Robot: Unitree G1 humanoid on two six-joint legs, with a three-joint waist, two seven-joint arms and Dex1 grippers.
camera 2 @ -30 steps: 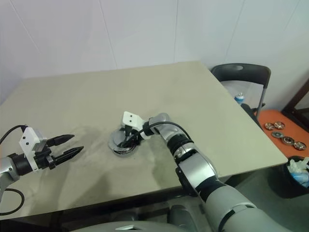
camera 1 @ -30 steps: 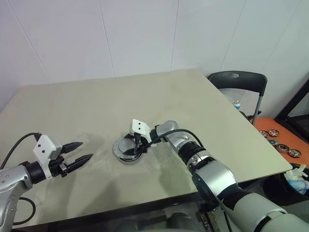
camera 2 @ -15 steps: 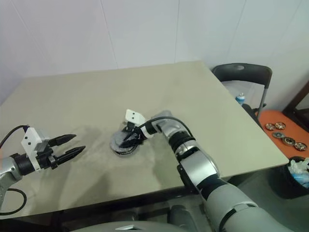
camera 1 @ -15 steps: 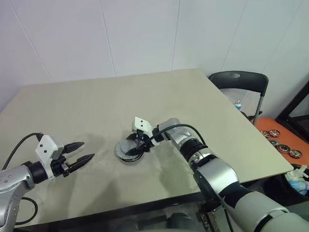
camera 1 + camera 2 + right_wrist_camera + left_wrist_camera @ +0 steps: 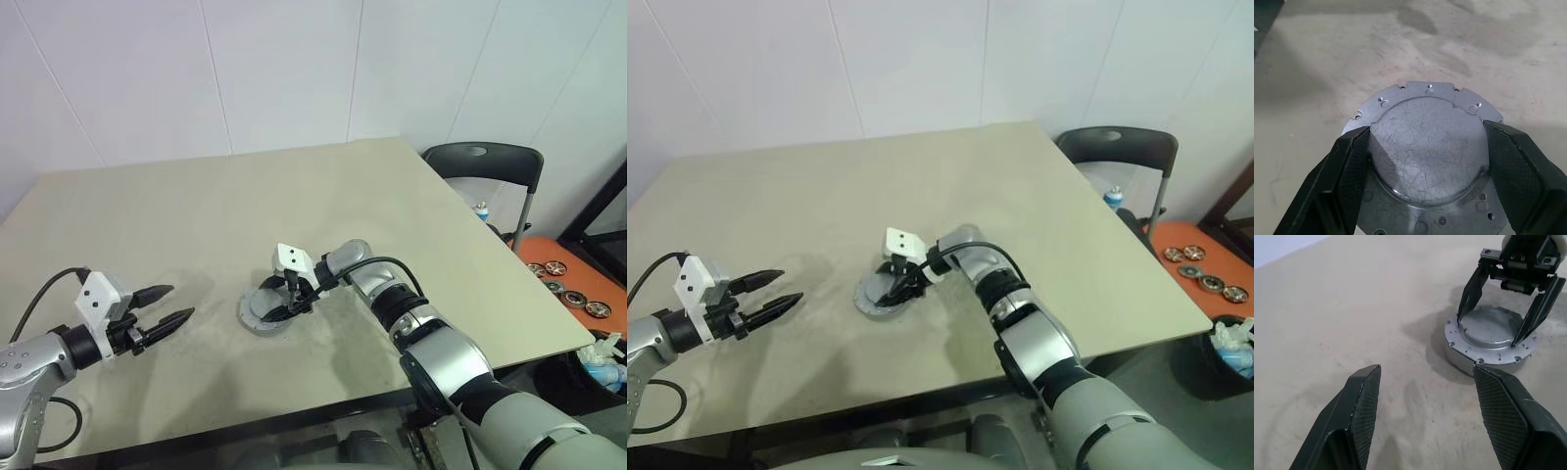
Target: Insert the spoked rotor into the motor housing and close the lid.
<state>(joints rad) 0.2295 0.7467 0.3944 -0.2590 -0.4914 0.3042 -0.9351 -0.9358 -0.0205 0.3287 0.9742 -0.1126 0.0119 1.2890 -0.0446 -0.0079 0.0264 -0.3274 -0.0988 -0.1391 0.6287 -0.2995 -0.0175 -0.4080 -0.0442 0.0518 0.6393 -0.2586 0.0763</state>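
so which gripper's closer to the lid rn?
Right. The right gripper straddles the lid's raised centre, fingers open on either side. The left gripper hovers open, well off to the side.

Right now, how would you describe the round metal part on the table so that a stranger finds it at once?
Look at the beige table, near the middle of its front half. There lies a squat silver-grey metal disc with a raised smooth centre and small holes around its flange. The right pincer straddles its raised centre, while the left pincer is apart from it.
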